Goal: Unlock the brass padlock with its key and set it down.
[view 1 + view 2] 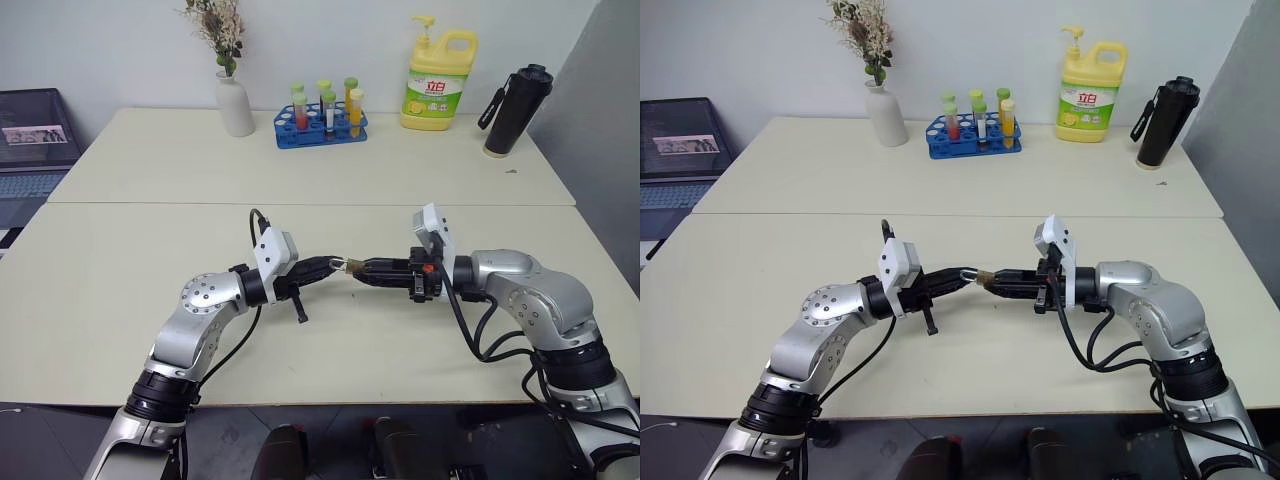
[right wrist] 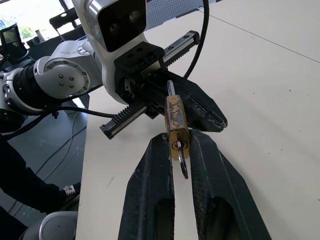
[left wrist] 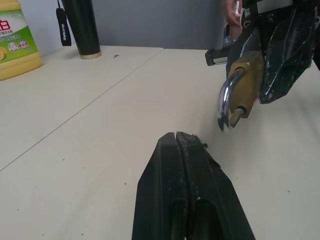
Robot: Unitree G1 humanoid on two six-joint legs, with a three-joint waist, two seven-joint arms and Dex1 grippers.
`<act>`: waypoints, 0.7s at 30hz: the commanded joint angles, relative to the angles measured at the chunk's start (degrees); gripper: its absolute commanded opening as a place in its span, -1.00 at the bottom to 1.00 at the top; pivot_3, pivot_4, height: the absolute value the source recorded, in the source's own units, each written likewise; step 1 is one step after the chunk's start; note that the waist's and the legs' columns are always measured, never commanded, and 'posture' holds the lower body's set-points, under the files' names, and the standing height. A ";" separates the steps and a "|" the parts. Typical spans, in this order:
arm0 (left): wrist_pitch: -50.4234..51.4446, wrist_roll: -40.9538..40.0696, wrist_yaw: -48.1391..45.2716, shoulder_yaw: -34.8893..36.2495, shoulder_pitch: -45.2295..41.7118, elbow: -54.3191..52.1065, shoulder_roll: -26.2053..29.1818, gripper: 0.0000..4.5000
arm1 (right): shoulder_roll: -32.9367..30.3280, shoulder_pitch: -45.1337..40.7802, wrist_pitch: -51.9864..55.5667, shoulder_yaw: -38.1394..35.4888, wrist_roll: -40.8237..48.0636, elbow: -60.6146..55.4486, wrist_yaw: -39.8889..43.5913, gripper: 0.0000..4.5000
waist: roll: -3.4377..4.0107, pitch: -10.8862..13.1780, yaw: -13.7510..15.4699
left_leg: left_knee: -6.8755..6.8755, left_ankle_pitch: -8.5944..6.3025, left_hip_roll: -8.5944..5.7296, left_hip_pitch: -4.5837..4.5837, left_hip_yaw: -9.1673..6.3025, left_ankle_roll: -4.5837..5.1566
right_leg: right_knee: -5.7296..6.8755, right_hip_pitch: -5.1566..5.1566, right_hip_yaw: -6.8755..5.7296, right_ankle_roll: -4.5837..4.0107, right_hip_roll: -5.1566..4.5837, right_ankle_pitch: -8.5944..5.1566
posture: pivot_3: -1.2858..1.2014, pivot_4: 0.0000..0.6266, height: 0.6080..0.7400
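padlock (image 2: 177, 124) is grasped in right jaws, key (image 2: 182, 162) inserted; clenched empty left jaws at nine o'clock risk knocking it loose.

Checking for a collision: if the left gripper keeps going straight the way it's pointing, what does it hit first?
Most likely the brass padlock held in the right gripper; the shut left gripper points almost at it, though depth is unclear.

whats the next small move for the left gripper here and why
Probably open the left gripper and ease it onto the silver shackle. Its black fingers are shut on nothing, just short of the small brass padlock, which the right gripper clamps with the thin silvery key already in the keyhole.
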 commanded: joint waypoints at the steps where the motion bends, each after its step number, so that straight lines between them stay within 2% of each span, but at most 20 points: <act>1: 1.32 -1.22 -0.71 0.94 0.65 -4.87 0.42 -1.00 | -0.43 -0.83 -0.07 -1.66 0.98 -1.56 0.13 -0.95 | 0.00 0.00 -0.01 | 0.00 0.00 0.00 0.00 0.00 0.00 | 0.00 0.00 0.00 0.00 0.00 0.00 | 0.03 -0.52 1.00; 21: 7.69 -3.55 0.04 4.50 4.72 -14.94 2.11 -1.00 | -0.55 -0.74 -1.52 -0.80 -1.30 1.15 0.61 -0.95 | 0.00 0.00 -0.01 | 0.00 0.00 0.00 0.00 0.00 0.00 | -0.01 0.00 0.01 0.00 -0.01 0.00 | 0.03 -0.52 1.00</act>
